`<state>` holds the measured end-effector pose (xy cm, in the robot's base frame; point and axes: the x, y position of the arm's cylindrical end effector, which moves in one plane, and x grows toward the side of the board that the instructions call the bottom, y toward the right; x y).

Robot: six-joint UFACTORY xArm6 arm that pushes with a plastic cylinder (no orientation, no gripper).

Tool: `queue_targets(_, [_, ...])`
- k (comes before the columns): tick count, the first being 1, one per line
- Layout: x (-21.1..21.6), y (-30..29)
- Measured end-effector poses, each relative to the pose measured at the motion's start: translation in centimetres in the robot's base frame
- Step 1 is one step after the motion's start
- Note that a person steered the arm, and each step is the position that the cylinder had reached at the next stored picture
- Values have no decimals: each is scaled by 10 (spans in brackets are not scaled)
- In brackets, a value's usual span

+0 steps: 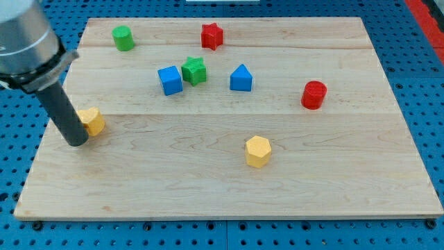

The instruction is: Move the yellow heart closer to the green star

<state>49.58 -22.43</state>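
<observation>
The yellow heart [92,121] lies near the left edge of the wooden board [229,187]. The green star [195,70] sits up and to the right of it, touching or nearly touching a blue cube [170,80] on its left. My tip [76,142] rests on the board right against the heart's left side, slightly below it. The dark rod rises from there toward the view's top left.
A green cylinder [124,38] stands at the top left, a red star [211,35] at the top middle. A blue triangular block [241,78] lies right of the green star, a red cylinder [313,94] farther right. A yellow hexagon [257,151] sits lower middle.
</observation>
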Motion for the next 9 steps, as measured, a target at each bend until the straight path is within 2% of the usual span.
queue_targets(2, [-78, 29])
queue_targets(3, [-103, 29])
queue_targets(5, [-134, -20])
queue_targets(6, [-153, -17])
queue_targets(7, [-168, -58])
queue_targets(8, [-177, -33])
queue_targets(9, [-177, 40])
